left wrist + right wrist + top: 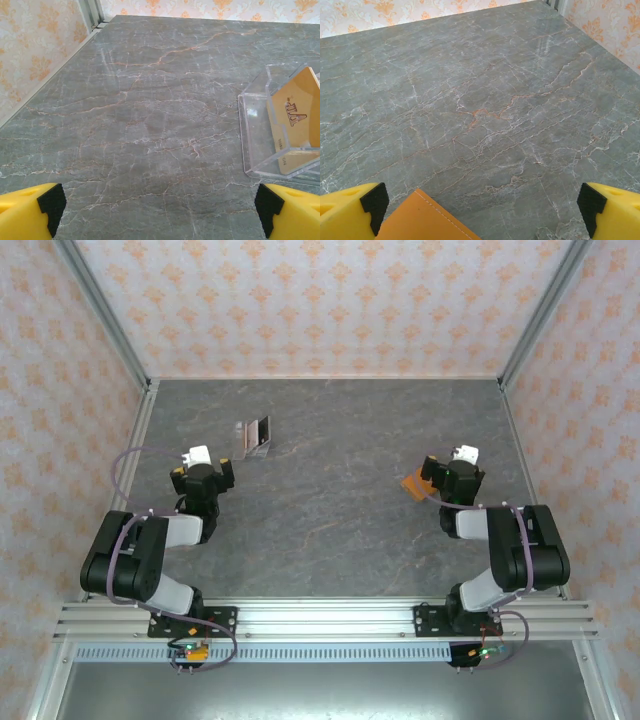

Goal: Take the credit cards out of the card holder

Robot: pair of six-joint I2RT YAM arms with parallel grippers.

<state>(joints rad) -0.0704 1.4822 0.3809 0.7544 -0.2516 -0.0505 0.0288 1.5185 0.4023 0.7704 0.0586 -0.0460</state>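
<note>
Right end effector [481,204] hangs spread above the card holder [422,222] corner.

A grey marble-patterned table [485,100] with thin rust-coloured veins runs up to a cream wall [395,10] with orange motifs. At the bottom corners sit 2 yellow fingers [345,212] of the right gripper [482,206] — each with a black pad [374,202] — spread wide apart. Between them, nearer the left finger, a corner of the orange card holder [422,220] shows, edged with pale stitching.
</note>
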